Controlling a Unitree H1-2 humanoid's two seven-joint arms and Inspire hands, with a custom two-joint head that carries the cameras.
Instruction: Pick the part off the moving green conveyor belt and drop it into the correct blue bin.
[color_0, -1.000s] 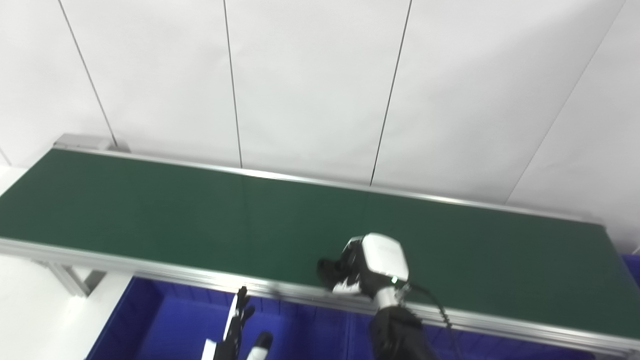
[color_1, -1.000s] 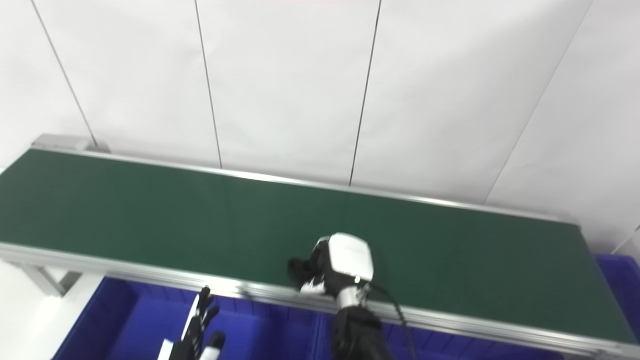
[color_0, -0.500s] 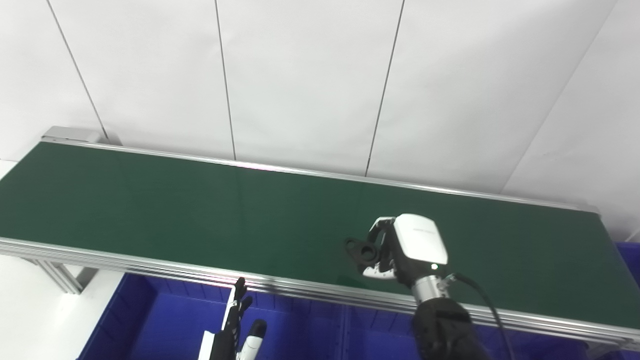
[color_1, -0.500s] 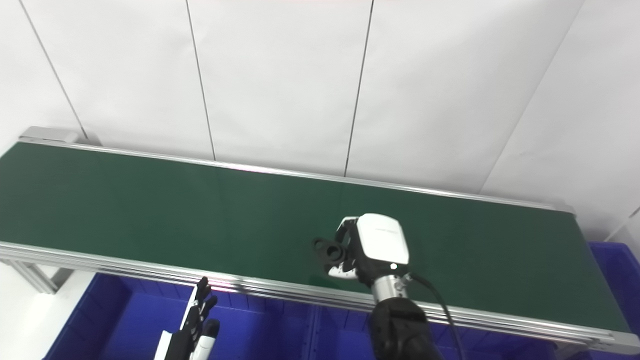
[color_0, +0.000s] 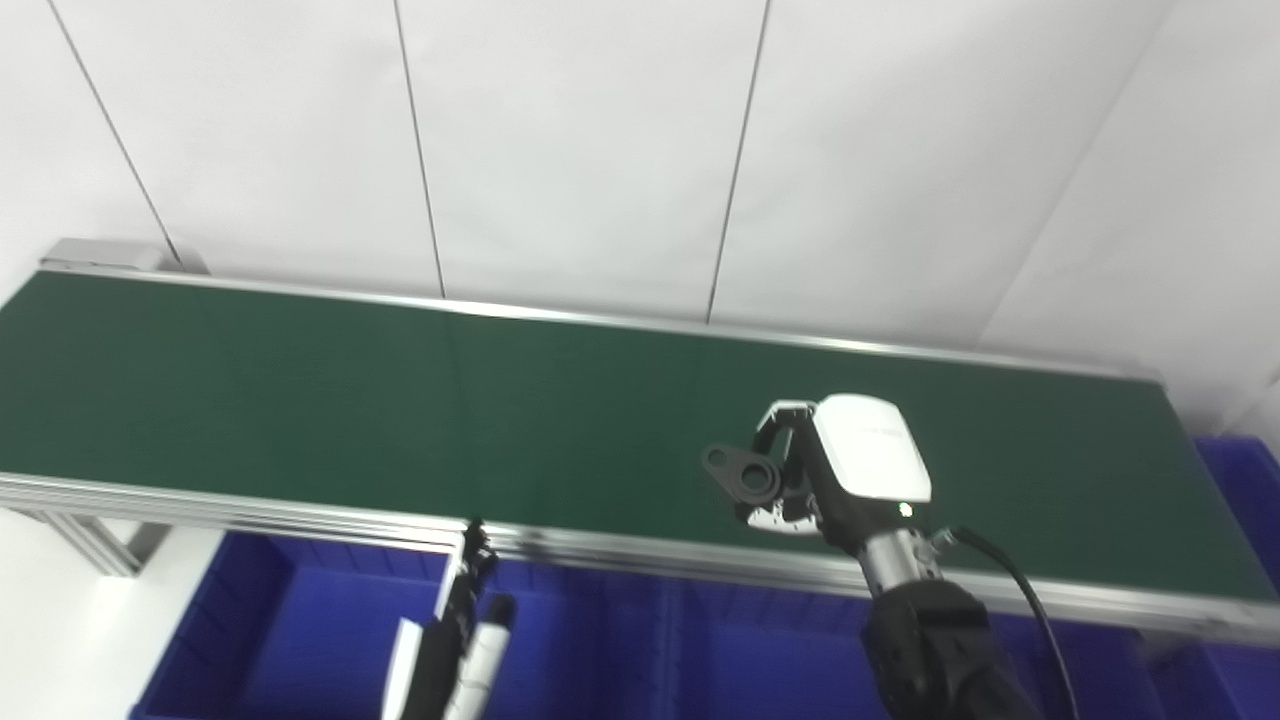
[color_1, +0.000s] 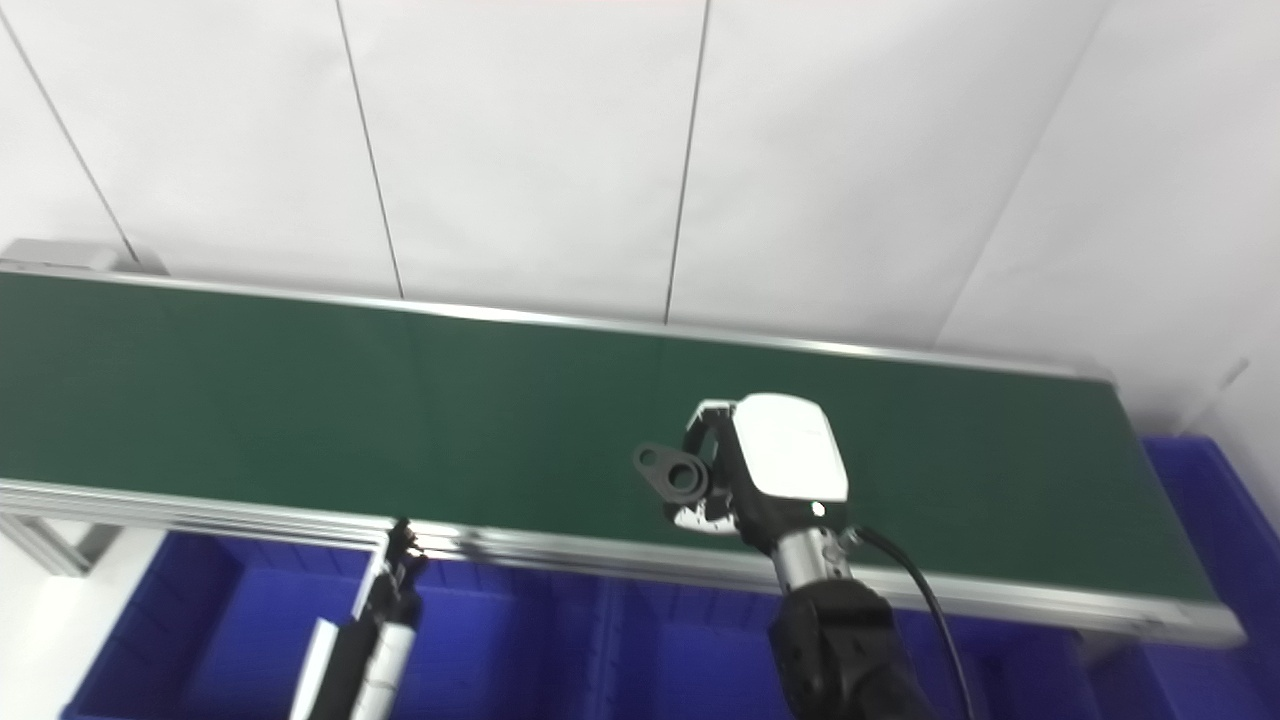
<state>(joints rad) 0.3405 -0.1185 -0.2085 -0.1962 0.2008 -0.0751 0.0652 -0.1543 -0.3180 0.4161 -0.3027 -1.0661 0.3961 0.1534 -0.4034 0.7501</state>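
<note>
- The part (color_0: 745, 473) is a black flat piece with a round hole, and I see it held up over the green conveyor belt (color_0: 300, 400), clear of the belt surface, near the belt's front rail.
- Starting at the left, my left hand (color_0: 455, 625) sits low in front of the belt's front rail, above the blue bin (color_0: 300, 640); it is seen edge-on, so I cannot tell whether its fingers are spread or closed.
- The belt runs across the whole view, its surface bare apart from what hangs over it.
- Right of centre, my right hand (color_1: 770, 475) has its white back toward the cameras and its fingers (color_1: 705, 425) are clasped on the part, which sticks out to the left of the hand.
- A black cable (color_0: 1020, 590) loops from the right wrist.
- At the far right another blue bin (color_1: 1190, 480) shows past the end of the belt.
</note>
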